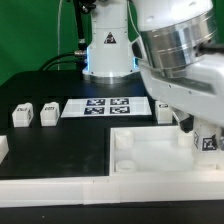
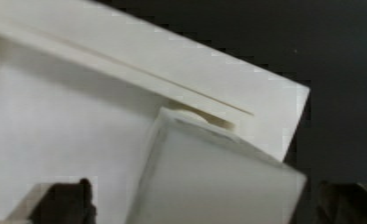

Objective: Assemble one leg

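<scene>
Black tabletop (image 1: 60,150) fills your exterior view, and the largest thing on it is the white panel (image 1: 150,160), lying flat toward that view's right. Your arm (image 1: 175,50) drops steeply over the panel's near right corner, wrist close to vertical, with the gripper (image 1: 193,132) low above the panel. Farther back the marker board (image 1: 105,106) lies well apart from the work. The leg (image 1: 207,143) sits right at the fingertips, between the two fingers, marker face toward the exterior camera, and its long axis looks upright. In the wrist view the leg (image 2: 215,170) rises close to the lens beside a notch (image 2: 212,115) at the panel's corner. You see two dark fingers (image 2: 64,200) with a pale sliver between the left one and the leg. The grip is released. The coming move likely turns on lining that upright leg with the corner
</scene>
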`<control>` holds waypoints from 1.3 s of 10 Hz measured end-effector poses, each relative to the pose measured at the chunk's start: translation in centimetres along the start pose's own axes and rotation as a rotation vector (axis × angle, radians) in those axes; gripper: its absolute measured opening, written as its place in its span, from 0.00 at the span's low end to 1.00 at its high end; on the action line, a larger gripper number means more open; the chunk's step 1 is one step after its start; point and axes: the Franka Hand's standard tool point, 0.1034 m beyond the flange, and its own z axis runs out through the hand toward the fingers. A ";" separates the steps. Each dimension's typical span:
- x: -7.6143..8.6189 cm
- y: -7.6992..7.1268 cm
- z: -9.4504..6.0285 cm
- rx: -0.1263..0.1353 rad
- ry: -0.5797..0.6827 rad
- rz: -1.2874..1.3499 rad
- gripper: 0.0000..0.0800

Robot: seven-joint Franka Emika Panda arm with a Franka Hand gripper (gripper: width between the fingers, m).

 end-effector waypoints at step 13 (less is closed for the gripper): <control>-0.3 -0.2 0.4 -0.061 0.094 -0.460 0.38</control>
